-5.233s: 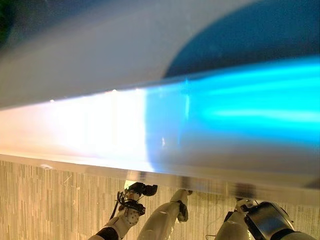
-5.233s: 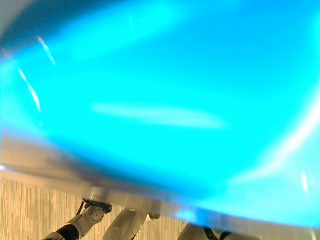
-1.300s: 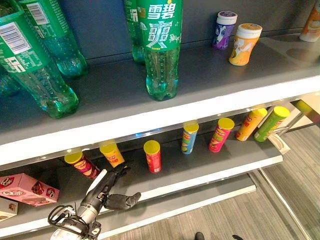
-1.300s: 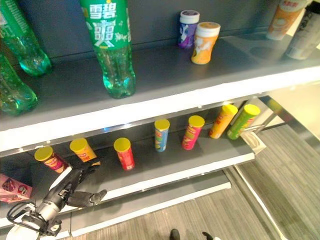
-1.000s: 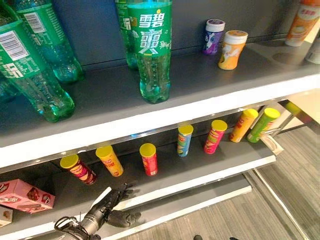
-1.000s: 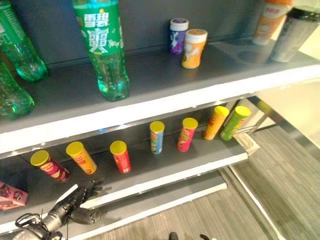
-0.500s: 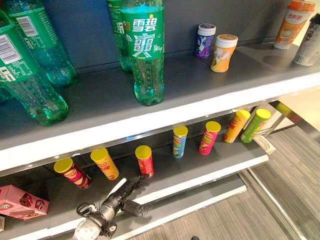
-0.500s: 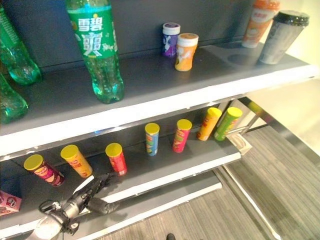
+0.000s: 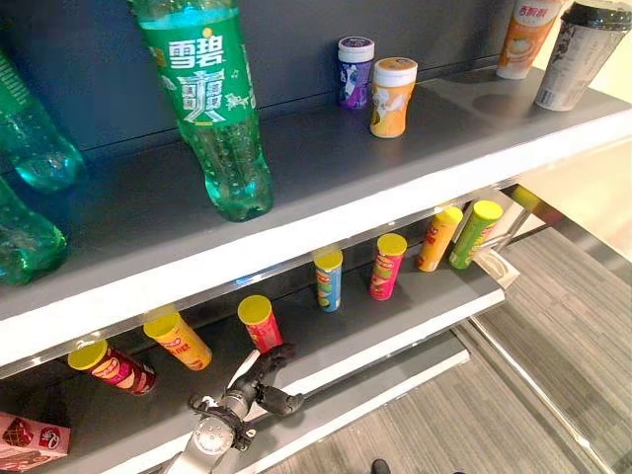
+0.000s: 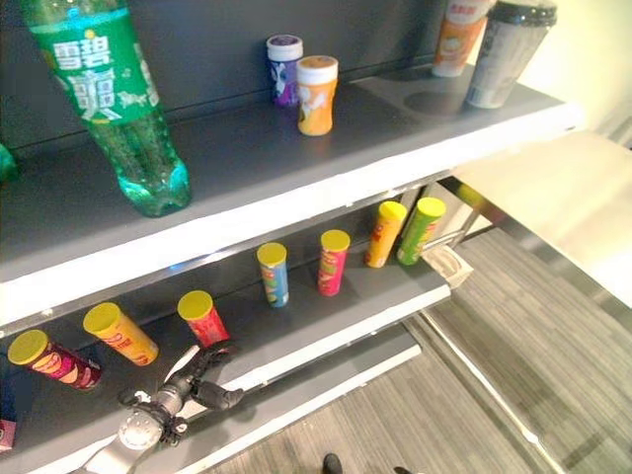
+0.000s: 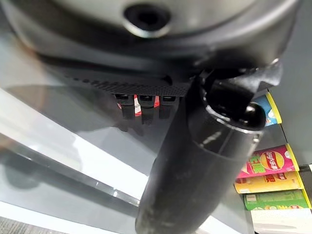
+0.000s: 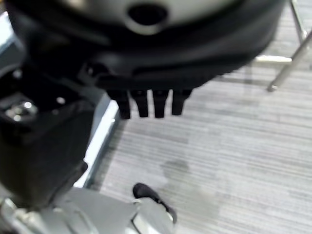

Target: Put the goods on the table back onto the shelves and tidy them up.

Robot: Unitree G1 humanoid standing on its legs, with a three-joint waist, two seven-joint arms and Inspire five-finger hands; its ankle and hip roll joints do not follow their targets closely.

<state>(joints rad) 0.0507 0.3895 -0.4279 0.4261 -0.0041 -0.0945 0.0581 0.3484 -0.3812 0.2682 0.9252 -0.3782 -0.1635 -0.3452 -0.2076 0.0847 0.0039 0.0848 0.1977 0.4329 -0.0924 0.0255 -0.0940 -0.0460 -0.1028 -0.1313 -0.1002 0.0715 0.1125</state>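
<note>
Left robot hand, at seven o'clock in the left eye view: dark, slender fingers, a white strip along its back, on a silver-grey forearm with a round metal wrist disc. Seen close, its casing is glossy black with a round recessed hole, a perforated band and a thick cylindrical thumb. Right robot hand: matching black casing, squared fingertips, and one bright screw at nine o'clock.

Left hand has slid along the lower shelf's front edge, fingers straight, now reaching up to the red can; earlier it lay nearer the orange can.
</note>
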